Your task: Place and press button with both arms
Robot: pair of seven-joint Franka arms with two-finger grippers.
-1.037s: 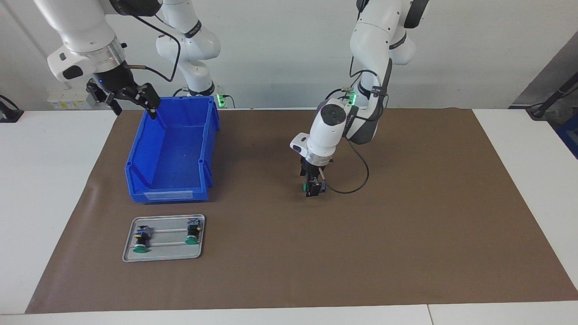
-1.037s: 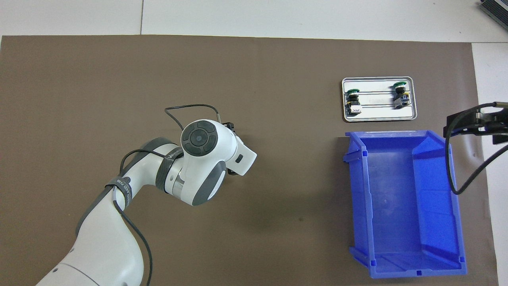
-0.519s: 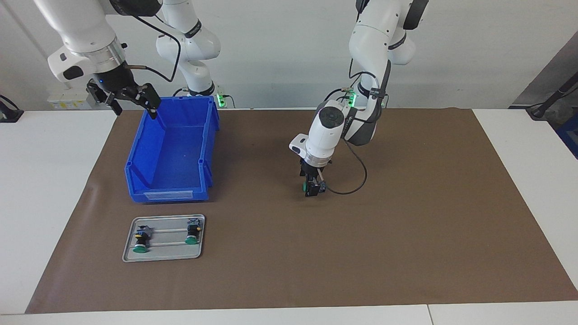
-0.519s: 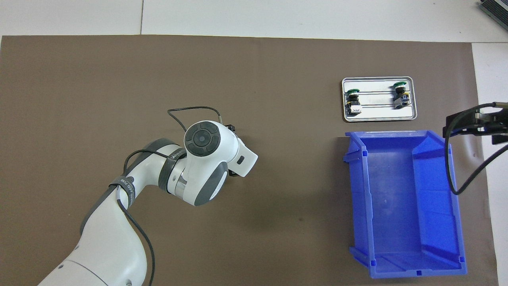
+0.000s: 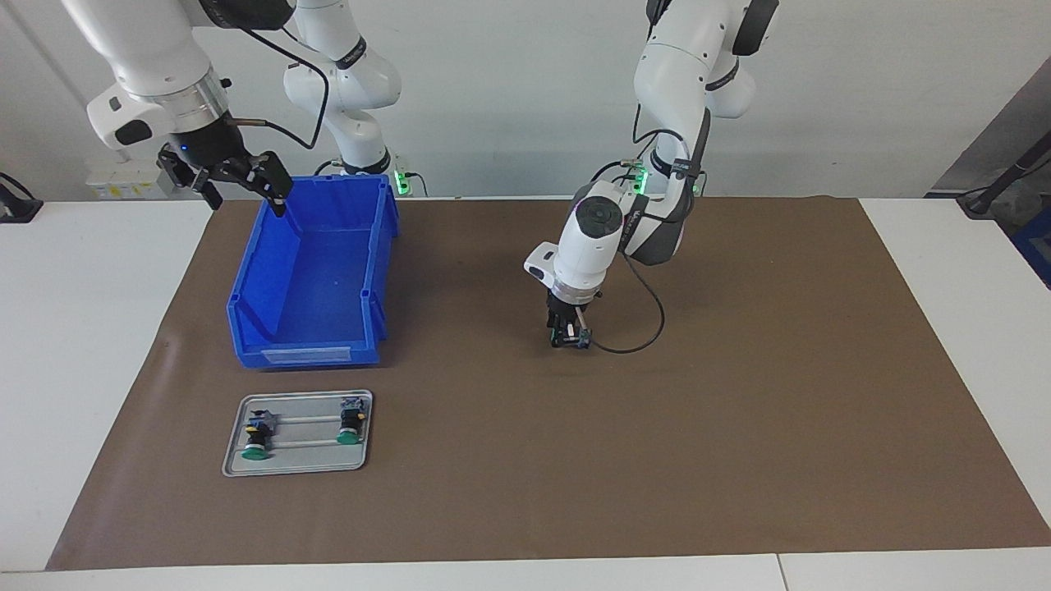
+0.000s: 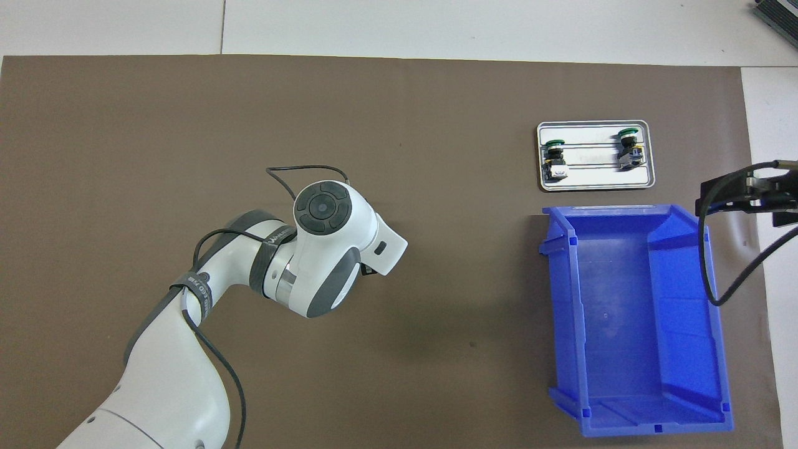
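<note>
The left gripper points down at the middle of the brown paper mat, closing around the small green-capped button, with bare mat all around. The right gripper waits with its fingers wide apart over the edge of the blue plastic bin.
</note>
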